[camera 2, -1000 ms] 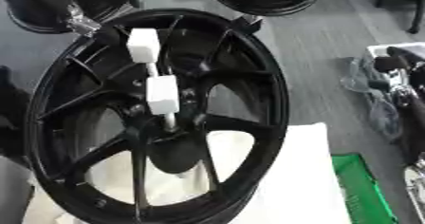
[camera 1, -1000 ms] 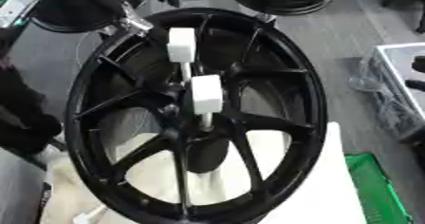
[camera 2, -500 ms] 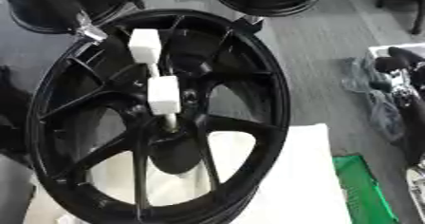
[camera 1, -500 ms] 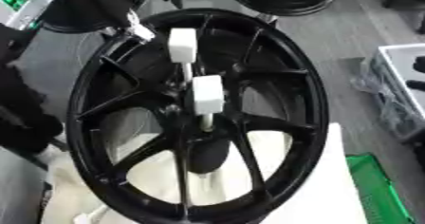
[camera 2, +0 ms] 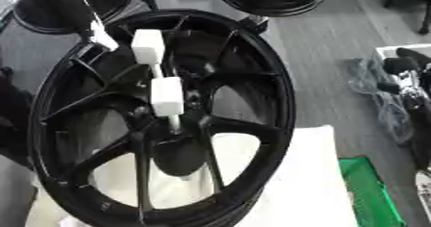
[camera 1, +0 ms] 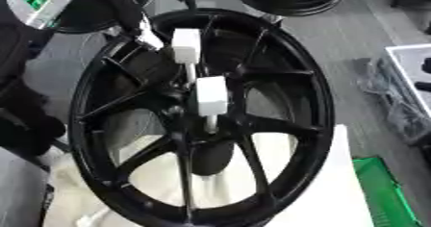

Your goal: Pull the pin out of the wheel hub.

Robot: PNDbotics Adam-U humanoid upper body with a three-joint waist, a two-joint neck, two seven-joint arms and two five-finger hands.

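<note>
Nothing on the wheel moved — wheel hub [camera 1: 202,120] on white sheet [camera 2: 295,182], grey floor [camera 1: 336,43].

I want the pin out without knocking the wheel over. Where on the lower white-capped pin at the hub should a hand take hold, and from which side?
Probably by its white block head: it stands proud of the black wheel hub, while the thin shaft below sits close among the spokes. Come from the front, the camera's side, fingers across the block's flat sides, then pull along the shaft's line. A second white block sits just above, so keep low.
</note>
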